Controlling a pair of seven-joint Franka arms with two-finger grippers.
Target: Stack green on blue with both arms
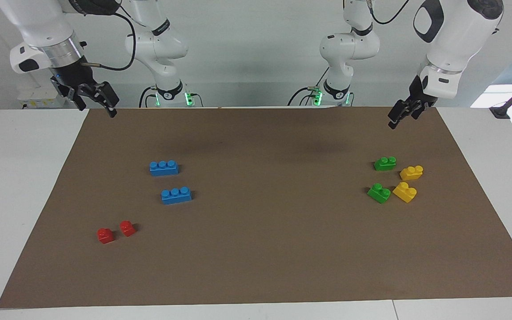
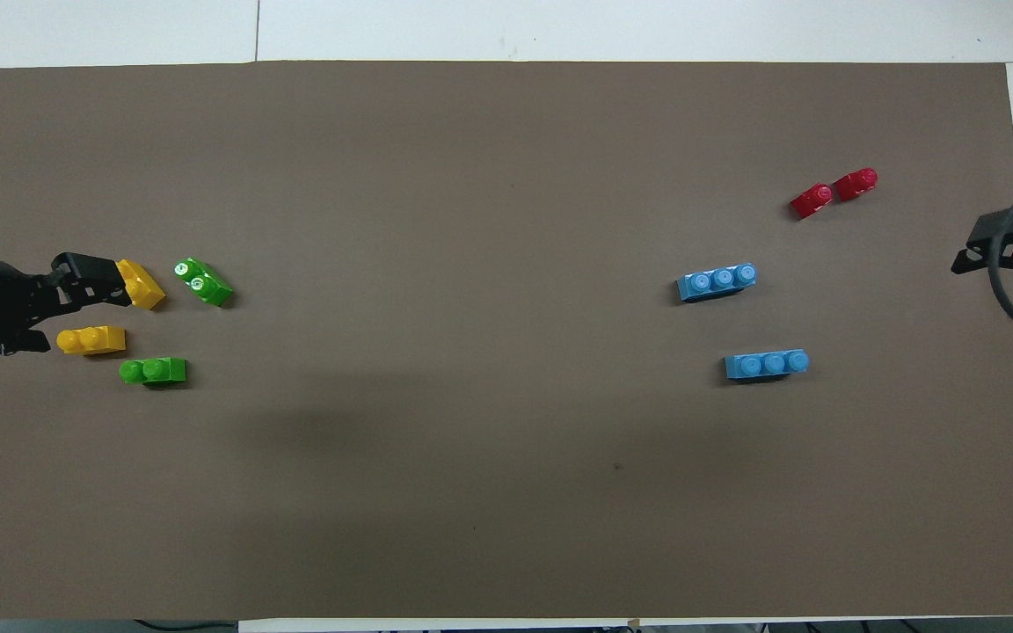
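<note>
We've got two greens at the left arm's end of the mat [image 1: 256, 266] — the nearer green [image 1: 385, 163] and the farther green [image 1: 379, 193] — each with a yellow brick beside it: one yellow [image 1: 411, 172] and another yellow [image 1: 405, 192]. All four sit flat and apart from each other. At the right arm's end are the two blues, the nearer blue [image 1: 164, 168] and the farther blue [image 1: 176, 195], both unstacked, with two reds [image 1: 116, 232] farther out from the robots.

Our left gripper [image 1: 399, 116] hangs in the air over its own end of the mat, above the green and yellow cluster, touching nothing — fingers spread open and empty. Our right gripper [image 1: 98, 100] is up over the middle of the mat's edge at its own end, also open with nothing in it.
</note>
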